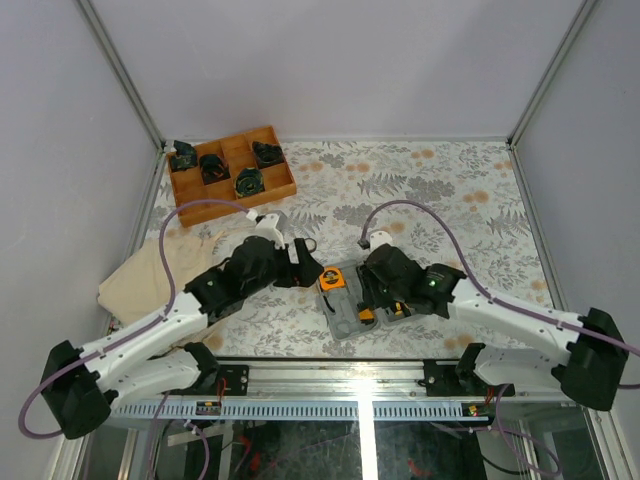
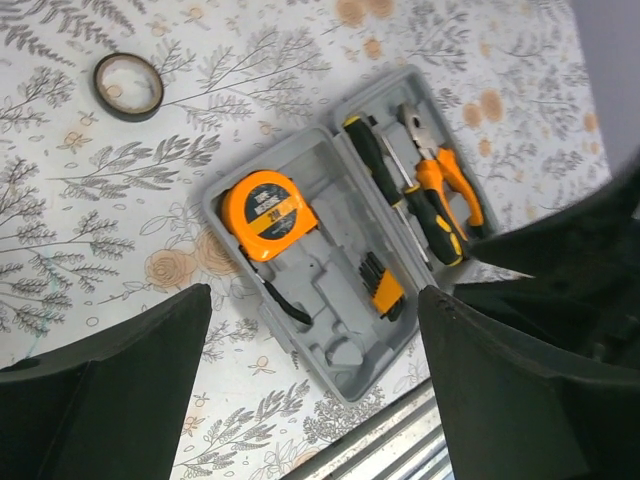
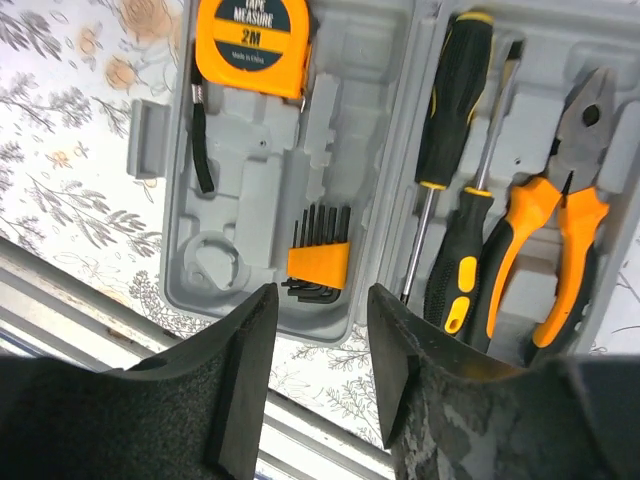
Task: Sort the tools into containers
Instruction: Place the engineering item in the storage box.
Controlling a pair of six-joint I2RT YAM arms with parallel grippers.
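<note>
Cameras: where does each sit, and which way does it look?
Top external: above, behind the arms, looking down at the table; left arm and right arm show.
Left wrist: on the left arm, looking down at the grey case and tape roll; open jaws show.
Right wrist: on the right arm, close over the case; open jaws show.
Shared: the orange tape measure.

Top ext. cam: high, from near edge, looks down on whole table (image 1: 450,190). L/R wrist cams: close, steep. All 3 share grey case (image 1: 346,314).
</note>
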